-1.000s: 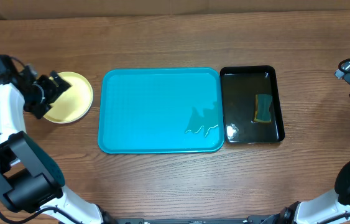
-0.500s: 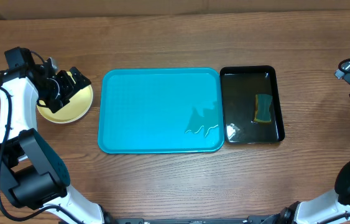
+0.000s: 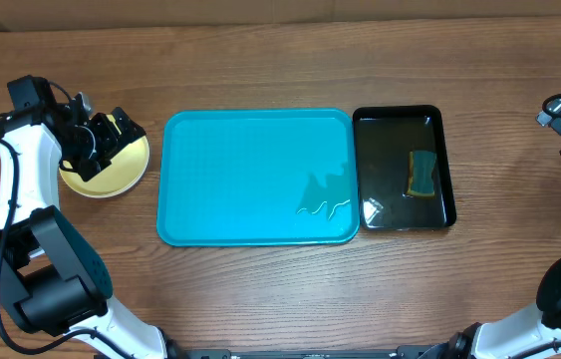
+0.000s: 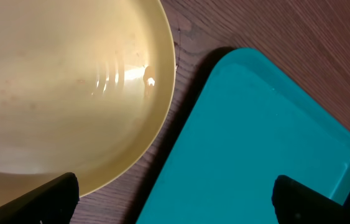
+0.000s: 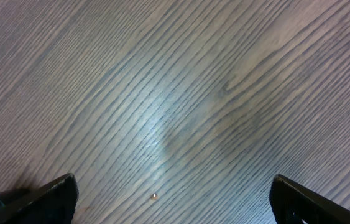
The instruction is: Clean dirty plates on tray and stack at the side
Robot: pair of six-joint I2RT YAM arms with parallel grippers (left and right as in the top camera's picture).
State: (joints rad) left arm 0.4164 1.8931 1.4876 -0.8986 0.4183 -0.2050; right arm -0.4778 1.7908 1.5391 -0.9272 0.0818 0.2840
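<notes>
A pale yellow-green plate (image 3: 111, 172) lies on the wood just left of the turquoise tray (image 3: 257, 224). My left gripper (image 3: 111, 138) hovers over the plate's right half, open and holding nothing. In the left wrist view the plate (image 4: 63, 87) fills the upper left and the tray (image 4: 255, 143) the lower right, with the left gripper (image 4: 175, 205) spanning the gap between them. The tray carries only a wet streak (image 3: 325, 204). My right gripper (image 3: 559, 128) stands open at the far right edge; the right gripper (image 5: 175, 202) faces bare table.
A narrow glossy black tray (image 3: 403, 113) sits against the turquoise tray's right side, with a yellow-green sponge (image 3: 421, 175) lying in shallow water. A tiny crumb (image 5: 154, 196) lies on the wood under the right gripper.
The left arm swung to the right, carrying its gripper from the plate's left edge to over its right half, then stayed still. The right arm has not moved.
</notes>
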